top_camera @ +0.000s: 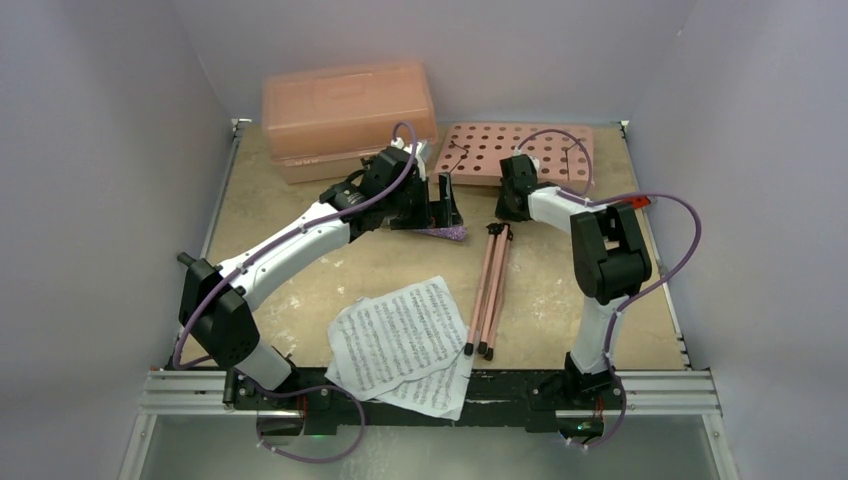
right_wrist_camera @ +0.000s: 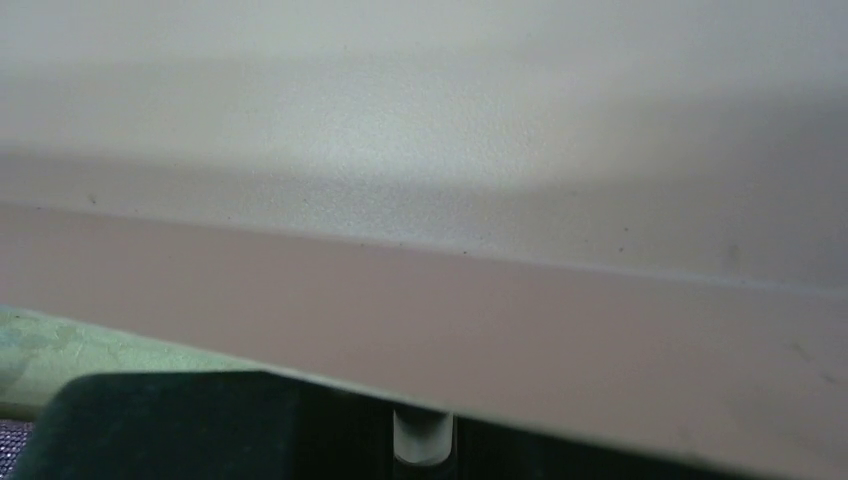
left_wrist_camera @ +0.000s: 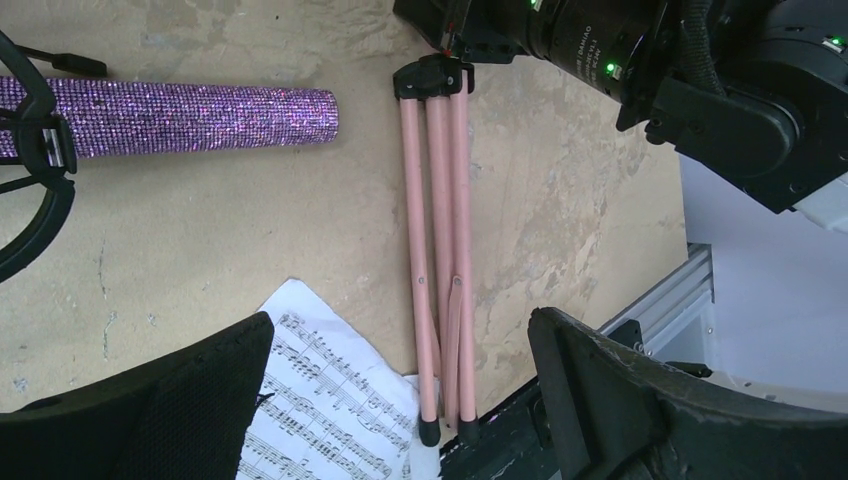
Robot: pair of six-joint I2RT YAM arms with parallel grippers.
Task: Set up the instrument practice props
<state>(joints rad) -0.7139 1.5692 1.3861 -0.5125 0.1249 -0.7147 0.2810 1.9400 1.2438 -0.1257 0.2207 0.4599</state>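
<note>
The pink perforated music stand lies flat, its desk at the back and its folded tripod legs pointing toward me; the legs also show in the left wrist view. My right gripper sits where desk and legs meet, its jaws close together against the pink desk. The purple glitter microphone lies on the table, held in the clip of the small black mic stand. My left gripper is open and empty just above and beside it. White sheet-music pages lie at the front.
A salmon-pink lidded case stands at the back left, close behind the left wrist. The right arm's body is close to the right of the left gripper. Grey walls enclose the table on three sides.
</note>
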